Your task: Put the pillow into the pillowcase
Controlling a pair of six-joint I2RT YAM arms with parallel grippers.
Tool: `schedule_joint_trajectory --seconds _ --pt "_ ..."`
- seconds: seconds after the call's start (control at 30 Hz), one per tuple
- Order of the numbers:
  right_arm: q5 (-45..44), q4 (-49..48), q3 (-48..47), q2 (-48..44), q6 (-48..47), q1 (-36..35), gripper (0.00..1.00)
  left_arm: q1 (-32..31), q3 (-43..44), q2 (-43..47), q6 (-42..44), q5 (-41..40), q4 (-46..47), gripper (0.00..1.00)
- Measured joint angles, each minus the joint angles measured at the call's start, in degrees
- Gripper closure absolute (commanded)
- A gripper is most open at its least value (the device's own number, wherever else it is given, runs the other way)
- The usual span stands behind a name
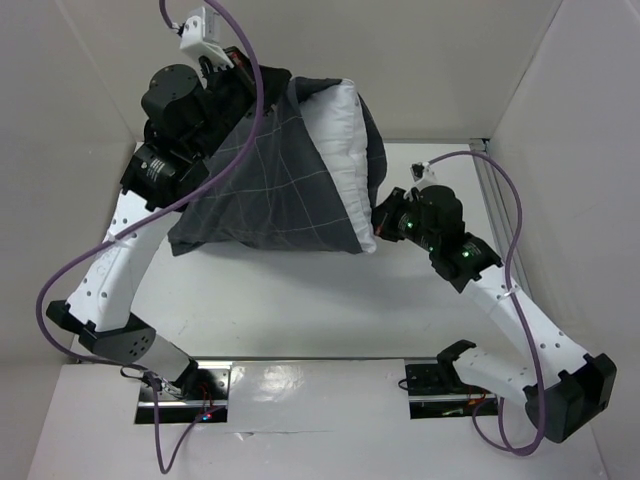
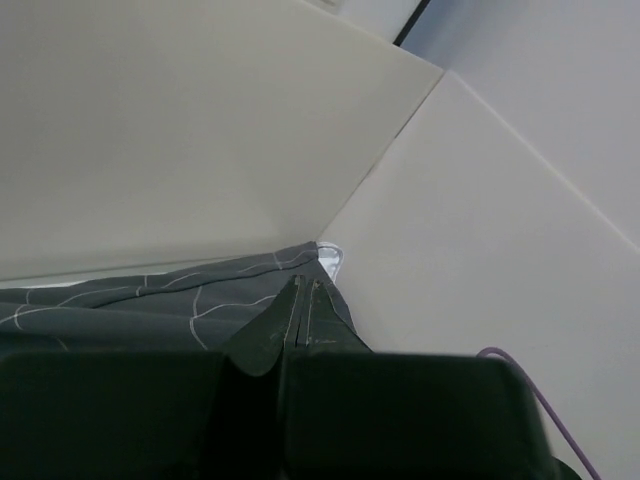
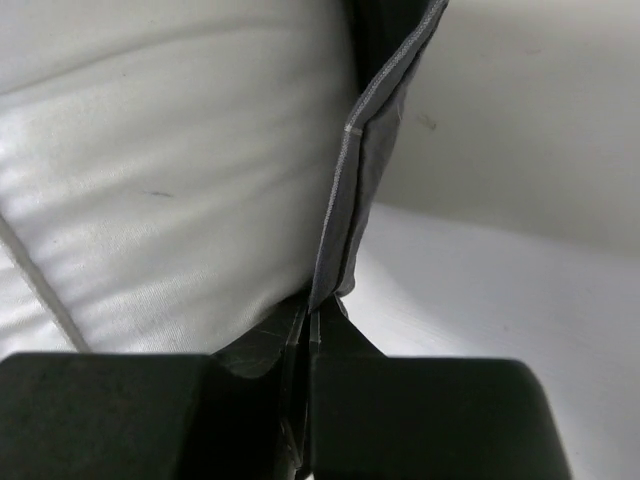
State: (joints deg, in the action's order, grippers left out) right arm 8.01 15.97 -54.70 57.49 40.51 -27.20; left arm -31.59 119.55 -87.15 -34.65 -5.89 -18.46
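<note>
The dark grey grid-lined pillowcase (image 1: 260, 190) covers most of the white pillow (image 1: 348, 140), whose plump end shows at the right opening. The bundle is raised at the back of the table and leans on my left arm. My left gripper (image 1: 238, 72) is at its top far corner, shut on the pillowcase (image 2: 150, 300), with a sliver of pillow (image 2: 333, 260) past the tips of the gripper (image 2: 305, 285). My right gripper (image 1: 382, 218) is shut on the pillowcase's open hem (image 3: 365, 170) at the lower right, beside the pillow (image 3: 170, 180). The hem runs straight into the shut jaws of the right gripper (image 3: 313, 308).
White enclosure walls (image 1: 560, 120) stand close at the back and both sides. The white table (image 1: 300, 300) lies below the bundle. Purple cables (image 1: 70, 270) loop along both arms. A metal rail (image 1: 495, 200) runs along the right edge.
</note>
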Motion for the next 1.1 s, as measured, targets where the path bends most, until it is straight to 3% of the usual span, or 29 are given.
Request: schedule_joint_trajectory --seconds 0.2,0.43,0.6,0.77,0.8,0.83,0.97,1.1 --pt "0.74 -0.28 4.13 0.07 0.07 0.09 1.0 0.2 -1.42 -0.98 0.74 5.62 -2.03 1.0" --pt "4.72 -5.88 23.69 -2.99 4.94 0.11 1.0 -1.62 -1.57 -12.0 4.57 14.82 -7.37 1.0" --pt "5.2 -7.91 32.48 -2.69 7.74 0.11 1.0 -7.98 -5.7 -20.68 7.98 12.26 -12.09 1.0" --pt "4.83 -10.62 34.73 -2.69 9.38 0.13 1.0 -15.13 -4.5 -28.22 11.45 5.18 -16.65 1.0" --pt "4.85 -10.88 34.8 -2.67 9.53 0.11 1.0 -16.17 -3.06 -29.49 12.09 4.15 -17.16 0.98" --pt "4.83 -10.97 34.86 -2.69 9.62 0.11 1.0 -17.25 -1.14 -30.86 12.83 2.95 -17.7 0.85" --pt "4.79 -12.0 35.34 -2.73 9.86 0.13 1.0 -19.71 3.43 -32.26 15.17 1.22 -19.32 0.5" --pt "4.7 -12.33 35.6 -3.08 10.45 0.13 1.0 -20.44 6.47 -32.22 16.48 0.26 -19.78 0.4"
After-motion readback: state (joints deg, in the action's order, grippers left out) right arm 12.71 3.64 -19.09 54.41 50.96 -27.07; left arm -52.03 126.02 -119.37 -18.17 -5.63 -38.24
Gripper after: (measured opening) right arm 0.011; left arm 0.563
